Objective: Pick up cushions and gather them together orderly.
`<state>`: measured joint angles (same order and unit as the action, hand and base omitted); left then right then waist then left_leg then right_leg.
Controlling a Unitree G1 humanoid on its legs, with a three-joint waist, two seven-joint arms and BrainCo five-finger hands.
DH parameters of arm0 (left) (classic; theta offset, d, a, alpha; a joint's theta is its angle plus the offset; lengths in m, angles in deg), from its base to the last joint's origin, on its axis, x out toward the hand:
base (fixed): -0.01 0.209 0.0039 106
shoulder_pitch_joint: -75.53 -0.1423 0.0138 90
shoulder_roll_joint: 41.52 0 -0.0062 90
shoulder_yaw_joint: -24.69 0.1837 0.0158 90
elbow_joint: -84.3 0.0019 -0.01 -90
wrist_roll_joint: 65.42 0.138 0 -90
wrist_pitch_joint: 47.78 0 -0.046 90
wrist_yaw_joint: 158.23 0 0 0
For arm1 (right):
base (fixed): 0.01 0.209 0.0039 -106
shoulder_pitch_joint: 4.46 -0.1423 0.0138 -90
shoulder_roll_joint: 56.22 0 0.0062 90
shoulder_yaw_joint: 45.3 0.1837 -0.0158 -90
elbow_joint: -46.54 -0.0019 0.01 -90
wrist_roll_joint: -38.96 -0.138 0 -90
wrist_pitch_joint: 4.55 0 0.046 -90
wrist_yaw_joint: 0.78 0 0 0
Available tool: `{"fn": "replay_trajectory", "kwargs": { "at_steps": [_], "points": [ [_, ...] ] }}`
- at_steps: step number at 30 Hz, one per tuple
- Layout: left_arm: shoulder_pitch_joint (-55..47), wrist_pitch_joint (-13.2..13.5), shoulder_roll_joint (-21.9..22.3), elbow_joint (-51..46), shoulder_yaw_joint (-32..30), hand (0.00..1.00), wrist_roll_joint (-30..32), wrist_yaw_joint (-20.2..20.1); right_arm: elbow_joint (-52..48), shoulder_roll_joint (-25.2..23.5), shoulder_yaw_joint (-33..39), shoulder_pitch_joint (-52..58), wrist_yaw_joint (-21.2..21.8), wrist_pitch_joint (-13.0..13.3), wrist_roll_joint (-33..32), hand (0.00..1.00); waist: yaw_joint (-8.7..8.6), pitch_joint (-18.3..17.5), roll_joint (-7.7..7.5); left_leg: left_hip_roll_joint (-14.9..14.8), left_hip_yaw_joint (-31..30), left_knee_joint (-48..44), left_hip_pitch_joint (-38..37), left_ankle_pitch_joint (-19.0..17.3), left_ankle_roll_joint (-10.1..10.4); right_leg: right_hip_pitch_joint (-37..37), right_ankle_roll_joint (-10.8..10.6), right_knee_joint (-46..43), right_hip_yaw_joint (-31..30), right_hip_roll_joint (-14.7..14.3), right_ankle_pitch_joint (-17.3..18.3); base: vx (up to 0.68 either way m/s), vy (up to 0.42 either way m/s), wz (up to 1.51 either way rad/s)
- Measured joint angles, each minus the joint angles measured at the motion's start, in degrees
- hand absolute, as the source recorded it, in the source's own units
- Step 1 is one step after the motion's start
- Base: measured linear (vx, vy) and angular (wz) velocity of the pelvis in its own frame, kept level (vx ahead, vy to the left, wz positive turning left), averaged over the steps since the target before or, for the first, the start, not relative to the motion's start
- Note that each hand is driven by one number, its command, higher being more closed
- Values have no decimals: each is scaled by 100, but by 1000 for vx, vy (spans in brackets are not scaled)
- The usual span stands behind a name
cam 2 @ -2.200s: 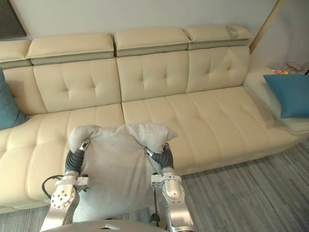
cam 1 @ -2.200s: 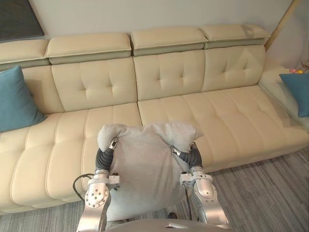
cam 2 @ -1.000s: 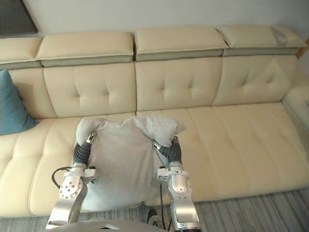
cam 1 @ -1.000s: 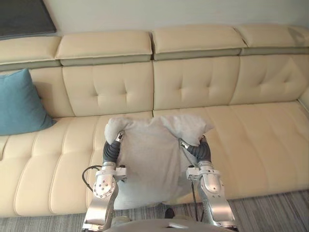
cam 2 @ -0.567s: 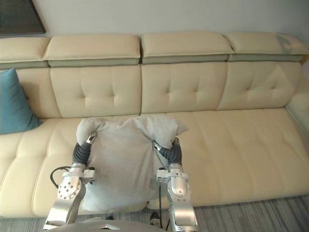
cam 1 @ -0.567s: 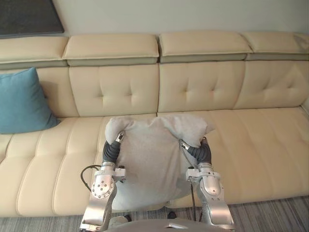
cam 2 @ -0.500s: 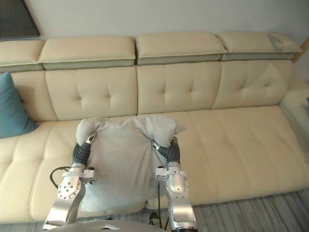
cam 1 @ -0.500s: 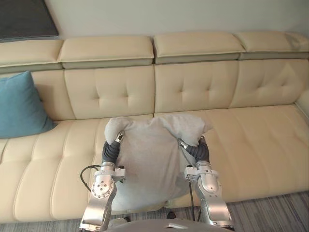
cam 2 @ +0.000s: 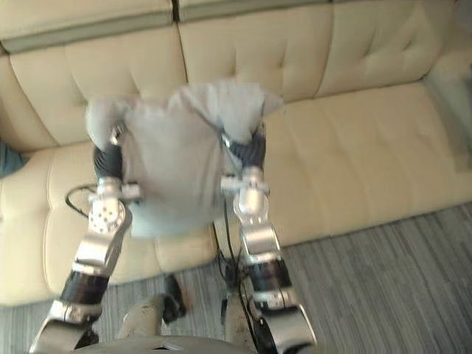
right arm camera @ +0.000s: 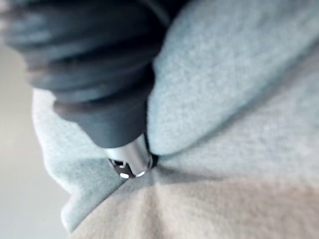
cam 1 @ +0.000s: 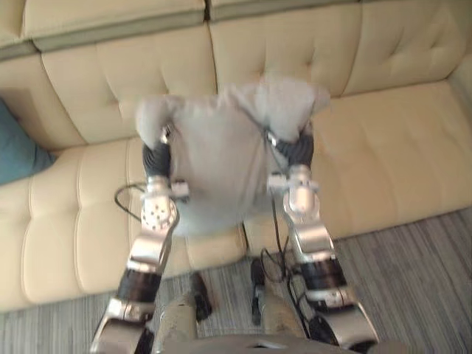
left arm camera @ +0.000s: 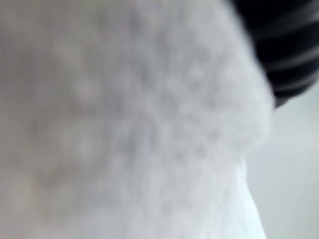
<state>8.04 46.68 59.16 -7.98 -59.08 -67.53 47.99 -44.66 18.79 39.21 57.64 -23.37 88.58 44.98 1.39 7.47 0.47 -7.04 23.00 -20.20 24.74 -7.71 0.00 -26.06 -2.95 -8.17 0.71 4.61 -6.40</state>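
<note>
The grey cushion [cam 1: 217, 155] hangs upright between the left hand [cam 1: 156, 156] and the right hand [cam 1: 297, 151], one at each side edge, over the front edge of the sofa [cam 1: 383, 155] seat. That probably keeps it square for carrying toward the teal cushion [cam 1: 18, 151] at the sofa's left end. The right hand pinches a fold of cloth, one finger [right arm camera: 127, 162] dug in; the left hand's grip I cannot tell, since the cushion hides it.

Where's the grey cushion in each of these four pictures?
Left eye view: cushion upper middle, between left hand and right hand.
Right eye view: left of centre, upper half.
Left wrist view: close up, against the dark cover.
Right wrist view: close up, around the dark cover.
Shared landmark: the hands' dark covers at its sides.
</note>
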Motion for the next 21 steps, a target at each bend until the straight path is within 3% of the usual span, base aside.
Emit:
{"fn": "replay_trajectory", "kwargs": {
  "at_steps": [4,9,17,20,21],
  "points": [
    [1166,97,-415,325,-161,100,-4,237,1,80,60,-1044,-400,-3,60,100,46,60,66,-8,-88,-87,627,153,45,-643,18,-333,175,93,28,-176,-52,30],
    [2662,139,-728,1325,-188,100,-36,347,326,185,430,-2237,-851,-52,241,100,106,148,104,114,-171,197,1288,706,-41,-1419,37,-582,365,227,3,-78,-40,32],
    [4193,136,-940,2301,-149,100,-181,289,534,413,781,-3242,-1265,-198,282,100,58,851,176,264,-405,859,1918,1343,9,-2217,137,-738,656,312,-38,-21,-26,26],
    [4609,80,-932,2629,-156,100,-227,197,1032,403,1066,-3676,-1315,-202,138,100,33,987,179,264,-412,933,2215,1486,70,-2550,152,-802,690,315,-50,-10,-10,13],
    [4700,46,-928,2656,-158,0,-227,188,1202,402,1144,-3828,-1319,-209,-17,100,22,1048,186,256,-420,932,2287,1506,83,-2625,152,-826,704,315,-50,13,-4,8]
  ]
}}
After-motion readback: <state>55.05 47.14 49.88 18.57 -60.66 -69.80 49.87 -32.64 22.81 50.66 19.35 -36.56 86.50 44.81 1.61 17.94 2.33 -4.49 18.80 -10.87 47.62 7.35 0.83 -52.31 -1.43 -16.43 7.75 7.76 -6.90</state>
